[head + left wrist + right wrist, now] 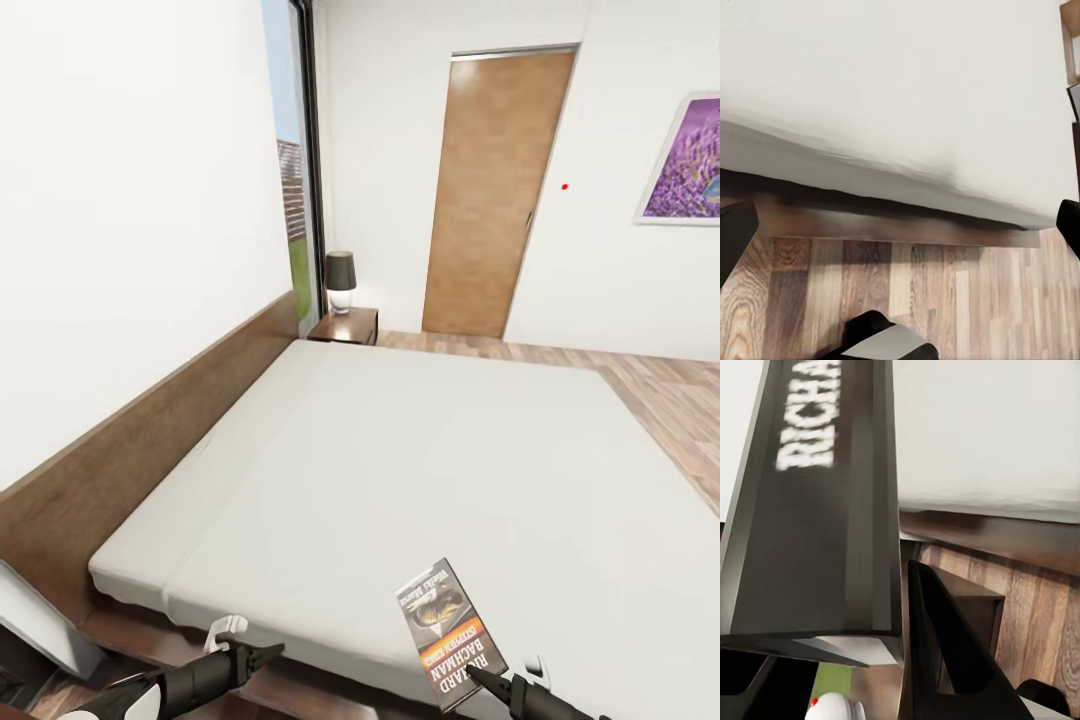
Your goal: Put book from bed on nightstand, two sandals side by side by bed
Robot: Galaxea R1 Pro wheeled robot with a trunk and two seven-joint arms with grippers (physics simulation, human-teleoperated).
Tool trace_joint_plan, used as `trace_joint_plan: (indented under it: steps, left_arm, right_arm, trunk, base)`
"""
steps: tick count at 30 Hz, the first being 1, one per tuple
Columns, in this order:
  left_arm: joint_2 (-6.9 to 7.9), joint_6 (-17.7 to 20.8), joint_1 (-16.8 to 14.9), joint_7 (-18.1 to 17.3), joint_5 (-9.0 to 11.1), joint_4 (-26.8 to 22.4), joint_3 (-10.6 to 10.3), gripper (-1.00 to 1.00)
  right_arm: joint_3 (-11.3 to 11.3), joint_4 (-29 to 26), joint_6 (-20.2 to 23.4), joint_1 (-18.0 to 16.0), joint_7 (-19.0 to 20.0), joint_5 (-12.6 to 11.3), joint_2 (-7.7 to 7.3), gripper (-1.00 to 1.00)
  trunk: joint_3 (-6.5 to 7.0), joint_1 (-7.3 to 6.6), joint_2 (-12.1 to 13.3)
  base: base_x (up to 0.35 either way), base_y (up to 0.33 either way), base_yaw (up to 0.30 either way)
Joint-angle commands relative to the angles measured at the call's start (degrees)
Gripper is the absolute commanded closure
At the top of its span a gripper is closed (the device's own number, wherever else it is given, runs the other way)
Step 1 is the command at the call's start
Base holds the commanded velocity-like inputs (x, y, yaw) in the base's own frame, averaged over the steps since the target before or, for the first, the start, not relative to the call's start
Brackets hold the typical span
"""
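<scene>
The book [448,630], a thin paperback with an orange band and white lettering, is tilted up over the near edge of the bed [400,450]. My right gripper [478,678] is shut on its lower end. In the right wrist view the book's dark cover [817,510] lies against one finger [937,660]. My left gripper [250,640] is open with nothing in it, by the bed's near left corner, above the wooden platform [892,225]. A nightstand [345,325] stands at the far end of the headboard. The sandals are out of view.
A dark-shaded lamp [340,280] sits on the nightstand. Beyond the bed are a brown door [495,195], a framed lavender picture [690,160] and a window [292,180]. Wood-plank floor [660,400] runs along the bed's right side.
</scene>
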Motion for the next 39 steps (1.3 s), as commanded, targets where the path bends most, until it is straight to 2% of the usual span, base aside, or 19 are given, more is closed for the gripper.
trace_joint_plan:
  steps: [1, 39]
  left_arm:
    - [0.02, 0.3, 0.0, -0.1, 0.6, 0.0, -0.5, -1.00]
    - [-0.06, 0.3, 0.0, -0.1, 0.6, 0.0, -0.5, -1.00]
  right_arm:
    - [0.4, 0.0, 0.6, 0.0, 0.1, -0.6, -0.04, 1.00]
    - [0.3, 0.0, 0.6, 0.0, 0.1, -0.6, -0.04, 1.00]
  trunk:
    - [0.04, 0.00, 0.0]
    - [3.57, 0.00, 0.0]
  base:
    - [0.000, 0.000, 0.000]
    - [0.000, 0.000, 0.000]
